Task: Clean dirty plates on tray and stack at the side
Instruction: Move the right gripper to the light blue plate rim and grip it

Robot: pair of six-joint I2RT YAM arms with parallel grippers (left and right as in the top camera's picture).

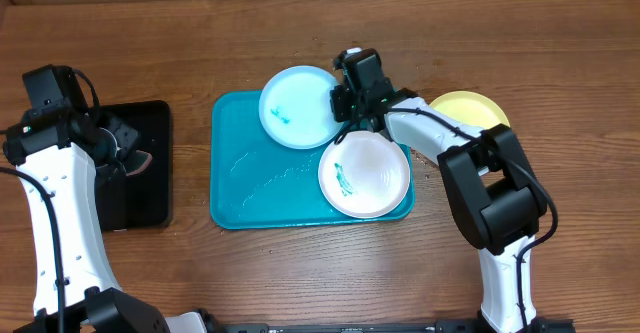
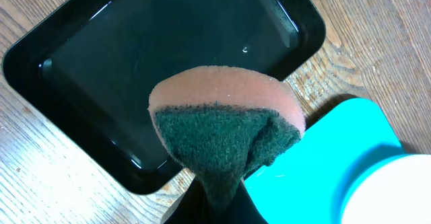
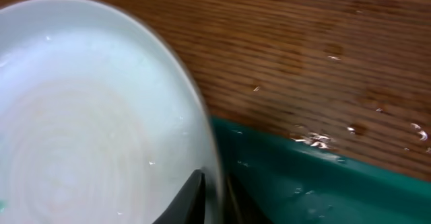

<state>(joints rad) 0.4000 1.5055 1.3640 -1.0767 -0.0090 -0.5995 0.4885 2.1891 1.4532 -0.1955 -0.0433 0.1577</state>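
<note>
Turquoise tray [image 1: 240, 208] holding pale blue plate [image 1: 295, 108], far edge, and white plate [image 1: 370, 178]; my right gripper [image 1: 352, 108] pinches the blue rim, my left gripper [image 2: 214, 200] clamps sponge [image 2: 225, 126].

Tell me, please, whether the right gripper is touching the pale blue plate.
Touching. The right wrist view shows the right gripper with its fingers pressed on either side of the rim of the pale blue plate.

The left arm [image 1: 62, 218] and right arm [image 1: 497, 201] share white shell links and bulky black joint housings; thin black cables trail along each.
</note>
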